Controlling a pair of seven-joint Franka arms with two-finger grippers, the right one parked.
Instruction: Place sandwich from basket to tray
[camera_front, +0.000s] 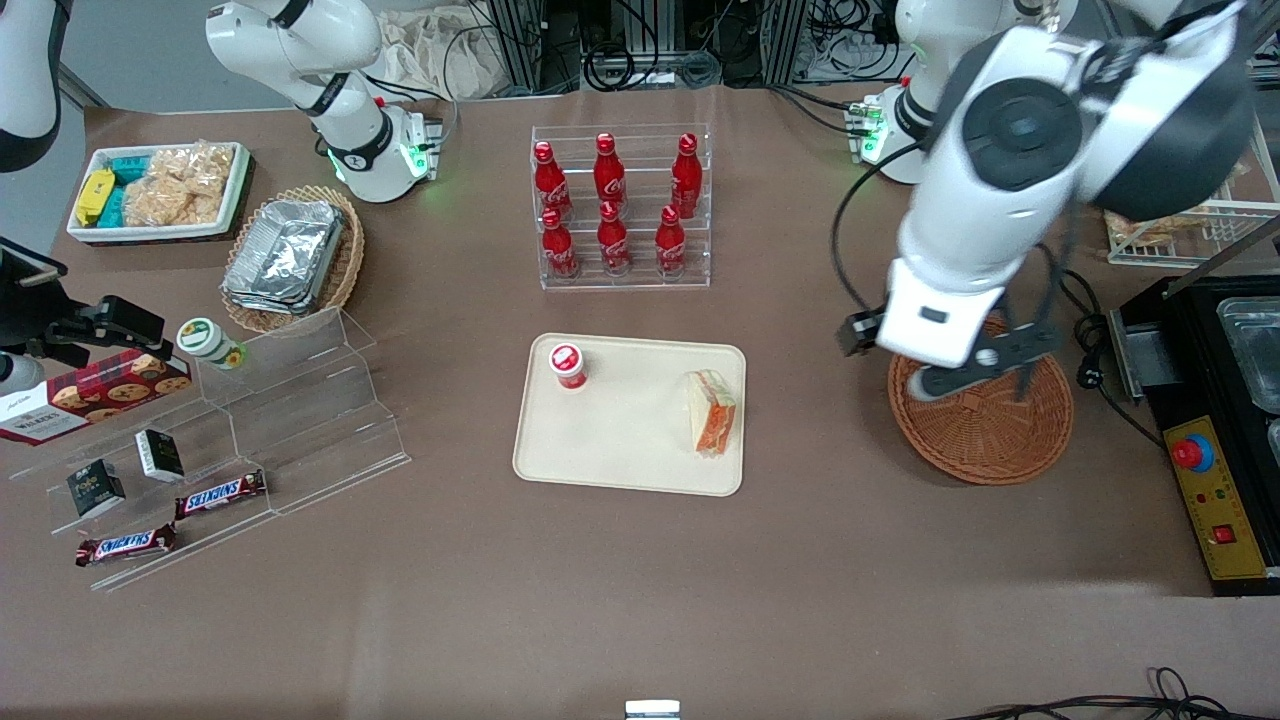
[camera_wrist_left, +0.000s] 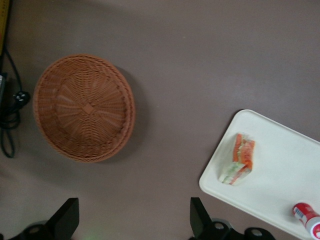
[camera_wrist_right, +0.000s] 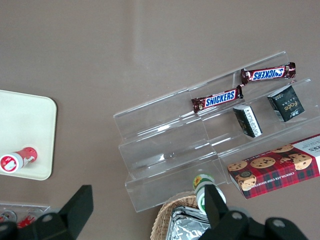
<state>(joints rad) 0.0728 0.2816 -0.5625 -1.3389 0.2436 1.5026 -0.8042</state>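
Reddish-brown round wicker basket (camera_front: 985, 420) sits empty just below the gripper (camera_front: 975, 385), fingers (camera_wrist_left: 67, 217) spread wide w/ nothing between them. Triangular white-bread sandwich (camera_front: 712, 412) w/ orange filling lies on the flat cream plastic tray (camera_front: 625, 455), well clear of the fingers. Placing step looks done; next move prob. just lift arm away.

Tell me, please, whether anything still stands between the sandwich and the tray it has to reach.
Nothing does: the sandwich already lies on the tray, apart from the small red-capped bottle. The basket holds nothing, and the open gripper hangs above it.
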